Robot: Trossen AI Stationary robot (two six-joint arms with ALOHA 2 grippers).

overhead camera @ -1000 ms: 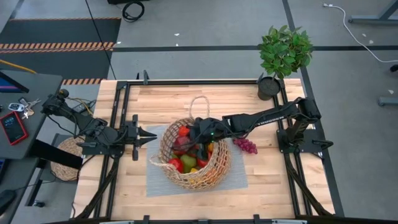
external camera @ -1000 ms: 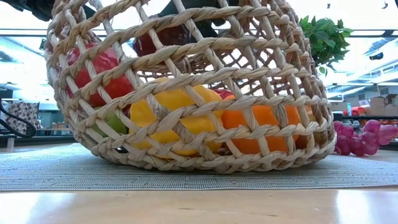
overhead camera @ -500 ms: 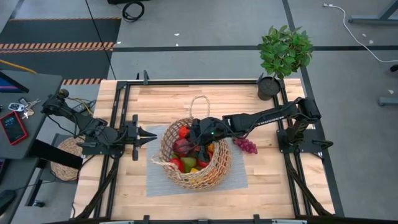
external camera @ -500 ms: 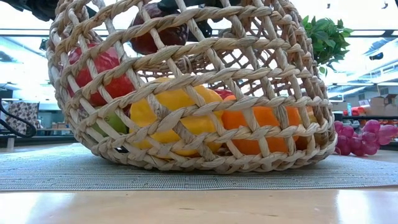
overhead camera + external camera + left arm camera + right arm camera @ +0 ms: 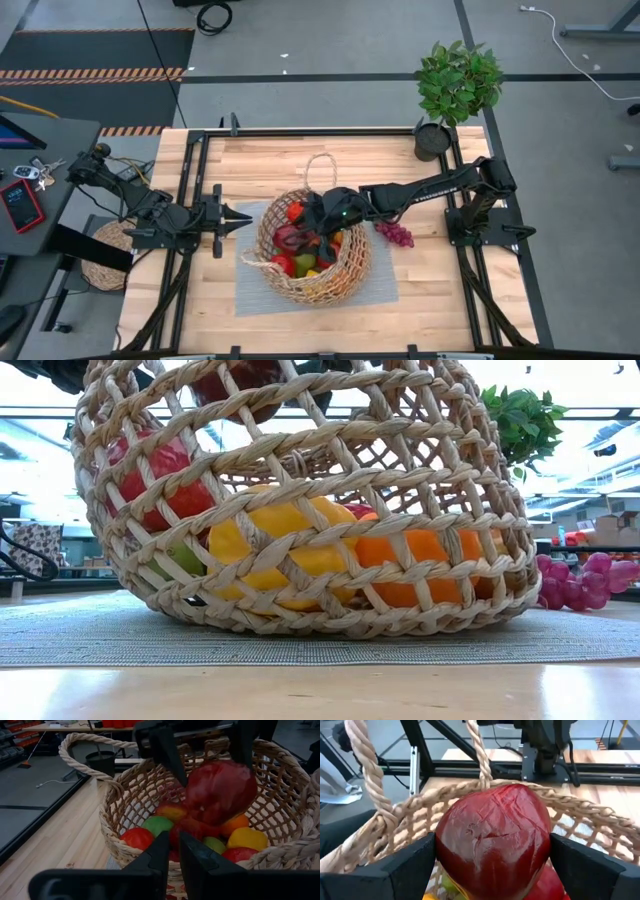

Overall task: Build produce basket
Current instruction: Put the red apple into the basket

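Right hand [image 5: 492, 865] grips dark red, creased fruit [image 5: 492, 847] over basket [image 5: 335, 285].

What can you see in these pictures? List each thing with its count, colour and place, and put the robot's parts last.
basket: one, tan wicker, on the grey mat, table centre.
mat: one, grey, under the basket.
dark red fruit: one, held above the basket.
produce: several pieces, red, green, yellow, orange, inside the basket.
grapes: one bunch, purple, on the table right of the basket.
potted plant: one, green, black pot, far right corner.
right hand: shut on the dark red fruit, over the basket.
left hand: part open, left of the basket.
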